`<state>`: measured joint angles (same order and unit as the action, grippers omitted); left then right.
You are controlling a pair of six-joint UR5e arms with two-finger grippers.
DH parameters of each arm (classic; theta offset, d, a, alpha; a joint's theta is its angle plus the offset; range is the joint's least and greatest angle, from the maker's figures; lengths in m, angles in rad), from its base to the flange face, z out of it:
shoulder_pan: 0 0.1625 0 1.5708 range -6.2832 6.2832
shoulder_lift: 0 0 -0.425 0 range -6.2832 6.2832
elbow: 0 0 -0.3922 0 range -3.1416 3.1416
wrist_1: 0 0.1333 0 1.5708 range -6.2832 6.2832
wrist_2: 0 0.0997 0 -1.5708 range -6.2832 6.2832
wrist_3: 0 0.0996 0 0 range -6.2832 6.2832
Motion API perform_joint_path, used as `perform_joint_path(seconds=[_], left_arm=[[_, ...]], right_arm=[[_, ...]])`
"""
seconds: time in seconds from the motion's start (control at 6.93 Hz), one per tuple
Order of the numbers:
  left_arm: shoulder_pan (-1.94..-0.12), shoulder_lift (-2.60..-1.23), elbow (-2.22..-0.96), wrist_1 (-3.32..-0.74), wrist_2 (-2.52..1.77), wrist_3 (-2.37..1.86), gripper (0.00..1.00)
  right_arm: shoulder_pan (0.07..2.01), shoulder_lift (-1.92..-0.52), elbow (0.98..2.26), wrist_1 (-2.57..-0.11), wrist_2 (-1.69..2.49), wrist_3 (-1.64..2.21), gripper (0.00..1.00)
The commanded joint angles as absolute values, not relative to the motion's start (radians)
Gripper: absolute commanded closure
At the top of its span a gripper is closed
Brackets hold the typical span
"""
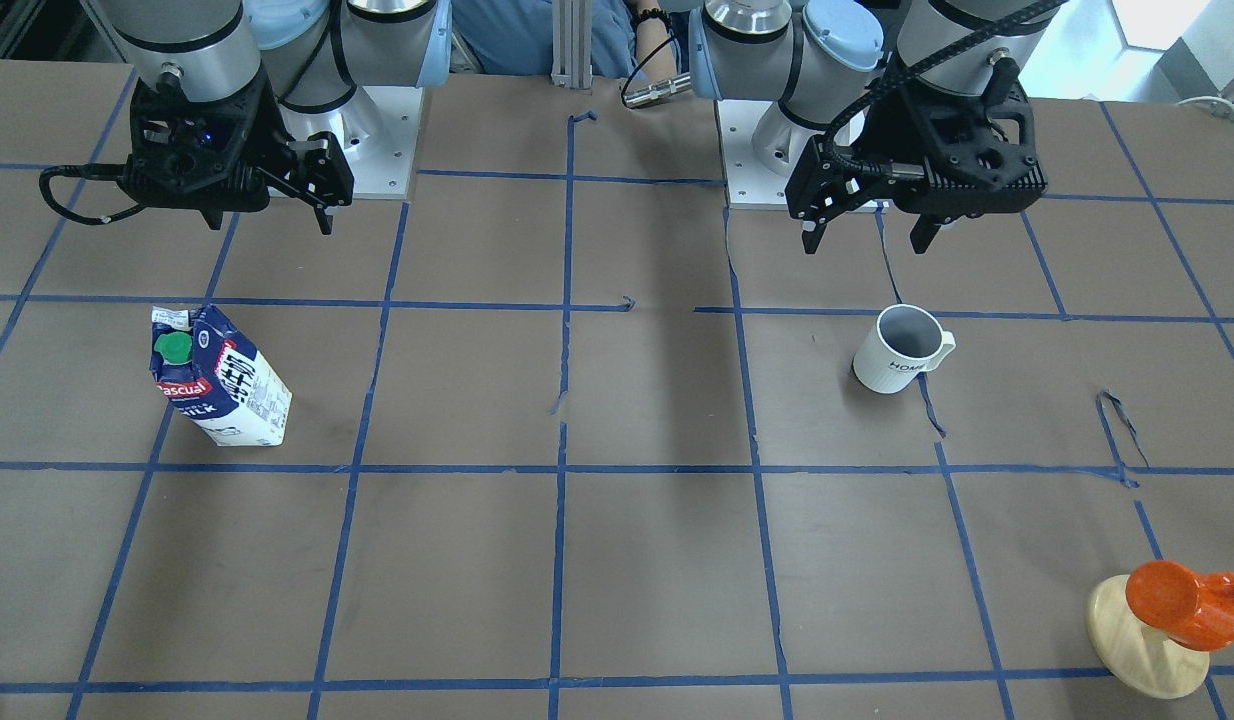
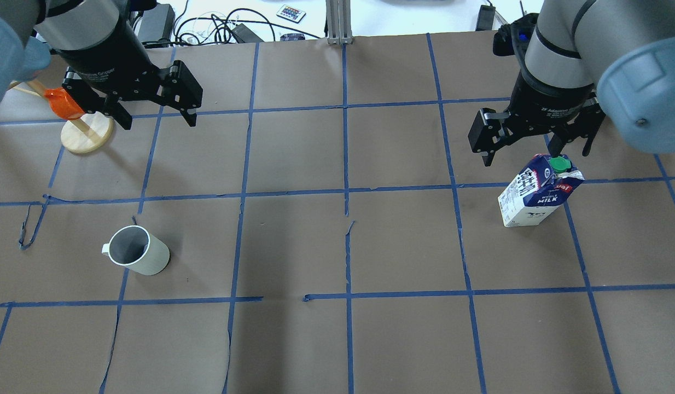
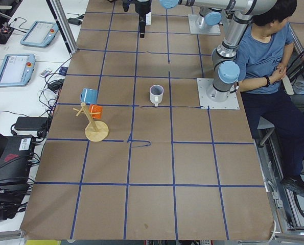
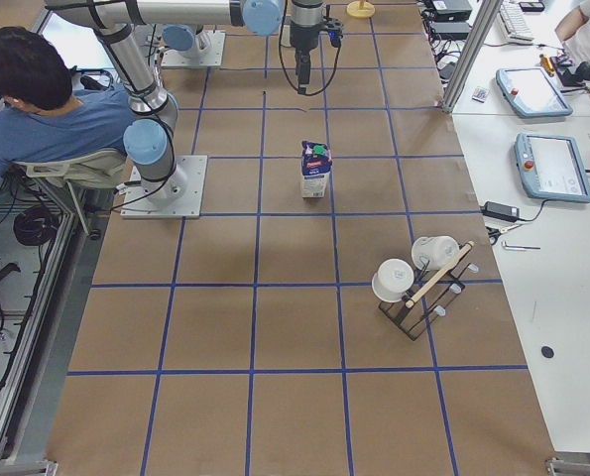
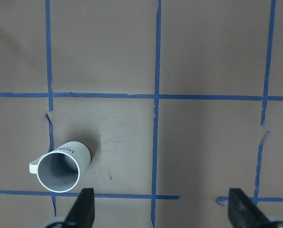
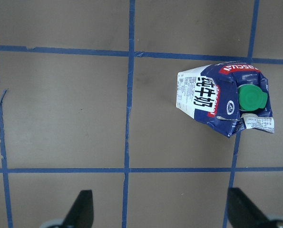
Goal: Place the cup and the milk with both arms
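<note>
The cup (image 1: 897,350) is a white mug that stands upright on the brown table; it also shows in the overhead view (image 2: 136,251) and the left wrist view (image 5: 60,168). My left gripper (image 2: 157,117) hangs open and empty above the table, farther out than the cup and apart from it. The milk (image 1: 222,375) stands upright, a blue and white carton with a green cap, and also shows in the overhead view (image 2: 534,191) and the right wrist view (image 6: 224,97). My right gripper (image 2: 534,153) hangs open and empty above and just beyond the carton's top.
A wooden mug tree (image 2: 86,128) with an orange cup (image 1: 1177,600) stands by the table edge on my left side. A dark rack with white cups (image 4: 413,283) stands on the right side. A person (image 3: 264,51) sits behind the arm bases.
</note>
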<state>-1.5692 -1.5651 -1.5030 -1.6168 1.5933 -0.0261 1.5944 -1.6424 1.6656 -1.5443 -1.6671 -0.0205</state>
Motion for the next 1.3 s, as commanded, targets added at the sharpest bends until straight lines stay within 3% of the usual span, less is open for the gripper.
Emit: perform_joint_path(seconds=[0.0,1.15], left_arm=[[-1.568,-1.569,-1.502,-1.617,1.594,-0.026,0.0],[-1.568,-1.572,-1.502,-1.617,1.609,-0.002,0.0]], right_arm=[[1.592,-1.643,1.666,-1.545,-1.669,-0.021,0.0],[1.591,-1.643,1.667,-1.545,-1.669,-0.028,0.0]])
